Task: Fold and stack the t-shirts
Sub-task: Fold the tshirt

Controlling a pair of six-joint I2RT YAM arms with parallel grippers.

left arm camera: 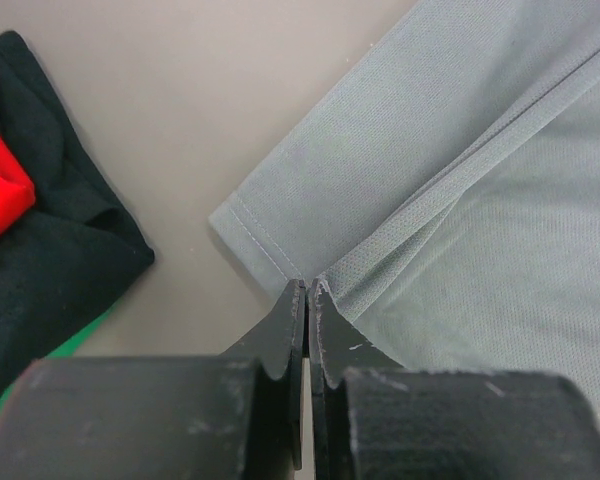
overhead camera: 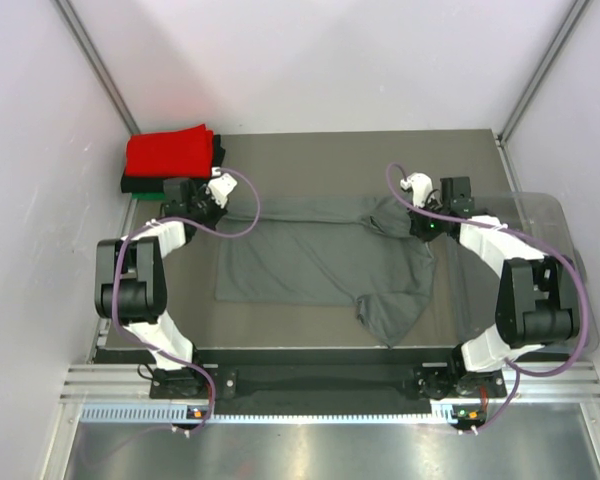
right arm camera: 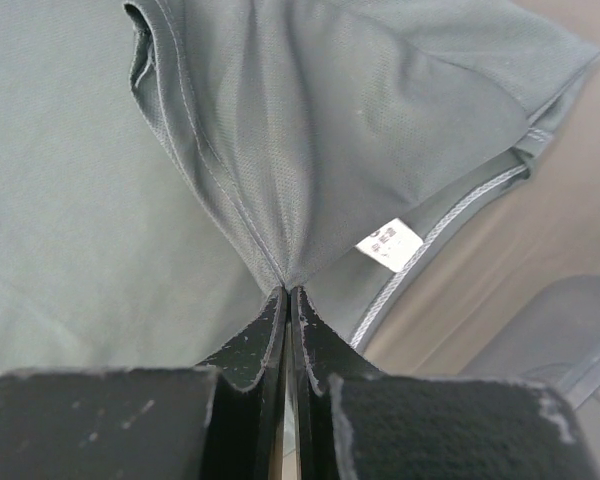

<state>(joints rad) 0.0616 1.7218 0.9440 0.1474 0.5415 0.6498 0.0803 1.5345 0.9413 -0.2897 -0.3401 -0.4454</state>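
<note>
**Both jaws pinching the edge of a folded-over strip of the grey shirt**

The dark grey t-shirt [overhead camera: 320,265] lies spread in the middle of the counter [overhead camera: 310,160]. Its long axis runs from 9 o'clock to 3 o'clock in the top view, with the hem at the 9 o'clock end. The shoulders are at the 3 o'clock end, where one sleeve trails off toward 6 o'clock.

My left jaws are shut on the hem end of the folded-over strip. In the left wrist view the stitched hem and a doubled fold of cloth [left arm camera: 460,150] run straight into the closed tips. My right jaws are shut on a gathered ridge of the same shirt [right arm camera: 80,200] near the neck, just beside the white label [right arm camera: 391,243].

Both pinches sit a little in from the 12 o'clock edge, so most of the shirt lies toward 6 o'clock from my jaws. I judge the coming move to be opening both jaws, leaving the cloth where it lies.

The finished stack sits at about 10 o'clock, close by my left jaws and well apart from my right. It has the red t-shirt [overhead camera: 168,152] on top, then the black t-shirt [left arm camera: 50,270], with the green t-shirt [left arm camera: 80,340] underneath. The clear plastic bin [overhead camera: 555,215] stands at 3 o'clock, beyond my right arm [overhead camera: 525,300].
</note>
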